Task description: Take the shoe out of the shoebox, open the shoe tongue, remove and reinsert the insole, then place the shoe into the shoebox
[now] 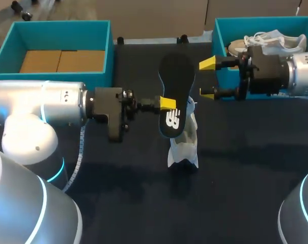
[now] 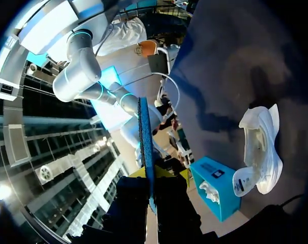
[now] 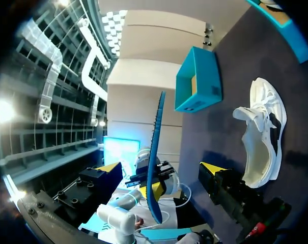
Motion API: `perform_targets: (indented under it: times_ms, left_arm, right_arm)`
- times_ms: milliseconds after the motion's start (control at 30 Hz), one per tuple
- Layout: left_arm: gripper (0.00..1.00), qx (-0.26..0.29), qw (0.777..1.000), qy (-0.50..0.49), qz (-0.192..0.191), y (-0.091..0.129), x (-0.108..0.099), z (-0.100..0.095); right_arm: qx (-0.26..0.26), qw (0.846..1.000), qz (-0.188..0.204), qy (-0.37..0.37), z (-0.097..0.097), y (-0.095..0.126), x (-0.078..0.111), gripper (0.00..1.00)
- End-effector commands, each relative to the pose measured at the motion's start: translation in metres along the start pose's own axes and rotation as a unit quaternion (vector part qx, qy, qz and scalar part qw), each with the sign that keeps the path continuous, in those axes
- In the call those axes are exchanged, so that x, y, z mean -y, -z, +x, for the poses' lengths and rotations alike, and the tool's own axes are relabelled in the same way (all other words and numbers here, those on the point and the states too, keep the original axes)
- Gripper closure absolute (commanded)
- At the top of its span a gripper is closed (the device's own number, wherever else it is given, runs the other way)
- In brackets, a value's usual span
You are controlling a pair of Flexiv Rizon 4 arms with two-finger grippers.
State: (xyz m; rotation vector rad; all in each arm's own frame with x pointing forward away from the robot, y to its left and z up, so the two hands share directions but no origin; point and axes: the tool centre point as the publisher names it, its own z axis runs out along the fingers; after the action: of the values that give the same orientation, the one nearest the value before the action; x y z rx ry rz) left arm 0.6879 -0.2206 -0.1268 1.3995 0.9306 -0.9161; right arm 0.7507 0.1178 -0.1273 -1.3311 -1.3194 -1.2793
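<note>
Pinching the light, bendy black foam insole (image 1: pixel 176 81) near its heel, the left end effector (image 1: pixel 167 103) is holding it; the right end effector (image 1: pixel 207 79) is gaping, empty.

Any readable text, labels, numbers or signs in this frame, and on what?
None can be read as words.
White logo print on the insole: a stylised mark, no legible wording.
Label on the shoebox side: too small.
Tag on the shoe tongue: blurred.
</note>
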Motion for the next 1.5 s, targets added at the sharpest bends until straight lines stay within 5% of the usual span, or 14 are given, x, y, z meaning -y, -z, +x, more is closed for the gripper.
perform_targets:
  times_ms: [33, 167, 333, 833, 1100, 1500]
  left_arm:
    - [1.00, -0.001, 1.000, 0.000, -0.015, -0.013, -0.002, 0.004]
    - [1.00, -0.003, 1.000, 0.001, -0.021, -0.017, -0.005, 0.009]
    - [1.00, -0.007, 1.000, 0.001, -0.025, -0.022, -0.007, 0.015]
    - [1.00, -0.017, 0.999, -0.001, -0.047, -0.034, -0.010, 0.030]
    - [1.00, -0.010, 0.999, 0.000, -0.049, -0.039, -0.008, 0.028]
    - [1.00, -0.009, 0.998, 0.006, -0.054, -0.039, -0.004, 0.027]
  right_arm:
    - [0.001, 1.000, 0.006, 0.000, -0.001, -0.008, -0.005, 0.00]
    - [0.001, 1.000, 0.010, 0.002, 0.001, -0.010, -0.004, 0.00]
    - [-0.001, 1.000, 0.013, 0.004, 0.004, -0.013, -0.003, 0.23]
    - [-0.008, 1.000, 0.025, 0.002, 0.004, -0.024, 0.001, 0.50]
    - [-0.010, 1.000, 0.029, 0.000, 0.002, -0.027, -0.001, 0.55]
    - [-0.009, 0.999, 0.033, -0.003, -0.001, -0.029, -0.003, 1.00]
